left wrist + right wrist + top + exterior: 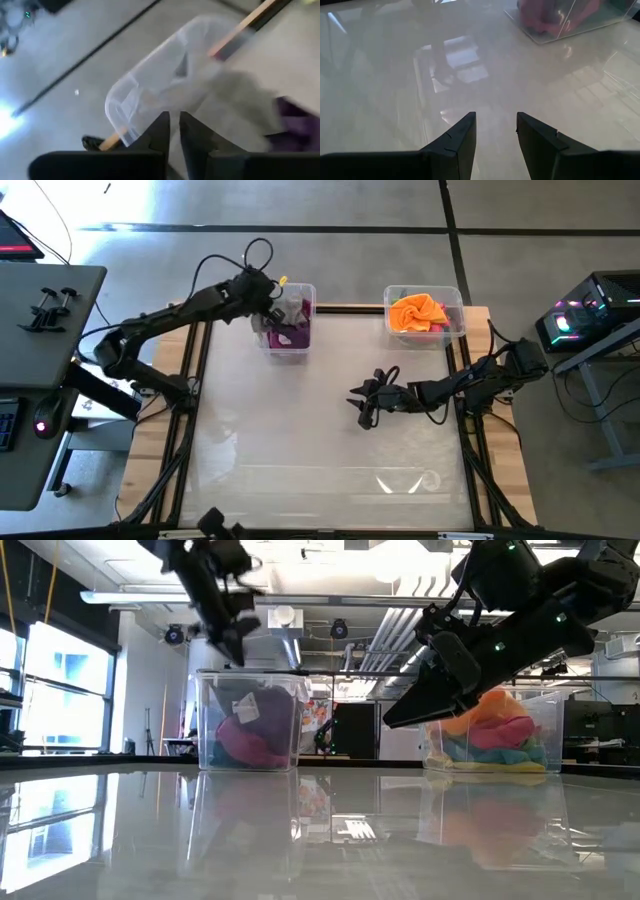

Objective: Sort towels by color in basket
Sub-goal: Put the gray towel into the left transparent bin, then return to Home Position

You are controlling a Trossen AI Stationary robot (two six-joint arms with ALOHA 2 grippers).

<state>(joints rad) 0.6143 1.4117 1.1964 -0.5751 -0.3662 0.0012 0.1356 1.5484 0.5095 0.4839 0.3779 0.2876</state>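
Above the left clear bin (288,325), the left pincer (271,292) hangs just over the rim with its fingers (161,131) drawn almost together and nothing between them. Directly under it the bin holds a grey towel (295,310) on top of a magenta towel (283,337), with a purple towel (295,125) showing beside them. The right pincer (364,402) hovers low over bare worktop (300,450), well apart from both bins; its fingers (456,140) stand parted and empty, pointing toward the left bin. Behind it and off to its side sits the right clear bin (425,312), heaped with an orange towel (417,311) over a pink towel (498,736), plus light blue and yellow cloth lower down in the low view.

No towel lies loose on the worktop, so the sorting looks close to finished, and the step in hand seems to be a drop into the left bin just completed. What comes next, by my reading, is for the left pincer to lift clear of the rim without snagging the cloth. If a colour proves misplaced, either pincer would need to reach down inside a bin and pinch only the top layer.
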